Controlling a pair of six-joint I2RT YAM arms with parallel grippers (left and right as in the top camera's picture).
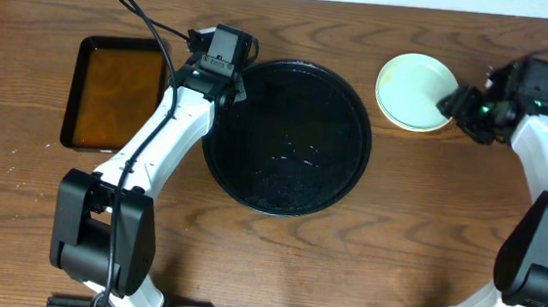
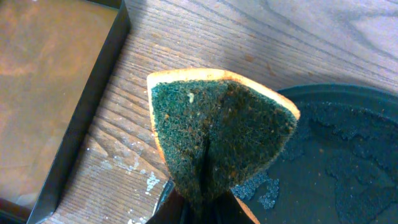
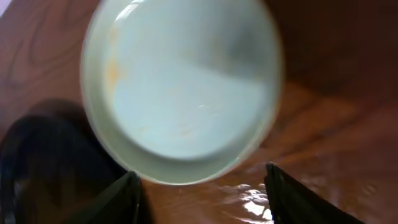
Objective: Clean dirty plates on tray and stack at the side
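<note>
The black tray (image 1: 286, 135) lies mid-table with suds on it and no plate on it; its wet floor also shows in the left wrist view (image 2: 354, 155). The plates (image 1: 416, 90) sit stacked on the table to the tray's right: a mint-blue one on top, a pale yellow rim showing under it. The top plate (image 3: 186, 87) has faint orange smears. My right gripper (image 1: 452, 105) (image 3: 202, 175) is open and empty, just off the stack's near edge. My left gripper (image 1: 223, 75) (image 2: 202, 211) is shut on a green and yellow sponge (image 2: 217, 124) over the tray's upper-left rim.
A rectangular black pan of brownish liquid (image 1: 117, 92) (image 2: 50, 93) stands left of the tray, close to my left arm. White residue marks the wood (image 2: 143, 177) between pan and tray. Wet glare shows on the table near my right fingers (image 3: 249, 199).
</note>
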